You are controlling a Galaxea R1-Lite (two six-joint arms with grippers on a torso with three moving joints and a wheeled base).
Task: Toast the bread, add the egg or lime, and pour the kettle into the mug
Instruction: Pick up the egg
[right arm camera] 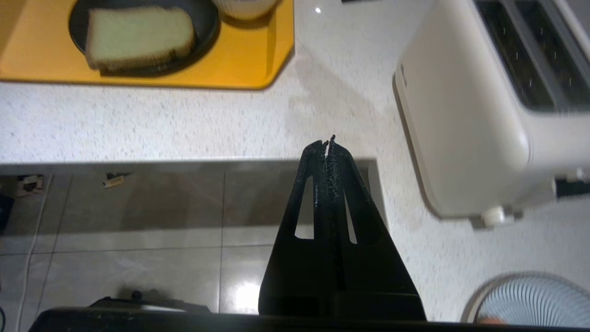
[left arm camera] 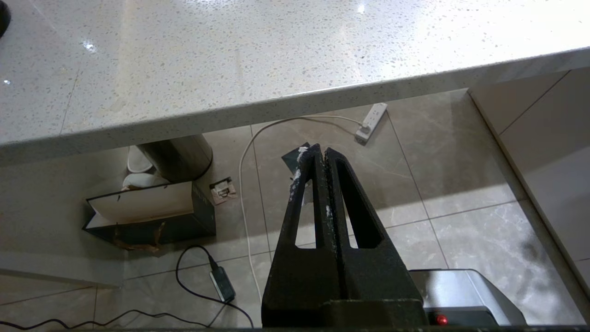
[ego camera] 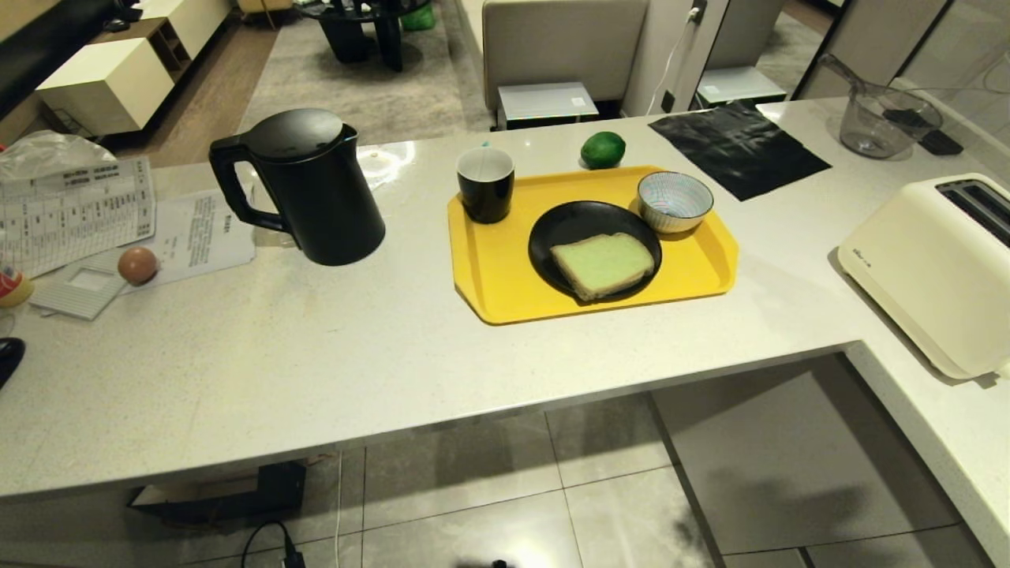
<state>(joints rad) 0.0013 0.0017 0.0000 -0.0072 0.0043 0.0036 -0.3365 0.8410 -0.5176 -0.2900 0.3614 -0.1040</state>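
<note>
The pale green bread lies on a black plate on a yellow tray; it also shows in the right wrist view. The black mug stands at the tray's far left corner. Behind the tray sits the lime. At the left are the black kettle and, on papers, an egg. My right gripper is shut and empty, over the counter's front edge between tray and toaster. Shut and empty too, my left gripper hangs out past the counter edge over the floor. Neither arm shows in the head view.
A cream toaster stands on the right wing of the counter, slots up. A striped bowl sits on the tray's far right. A black mat and a clear jug lie at the back right, papers at the left.
</note>
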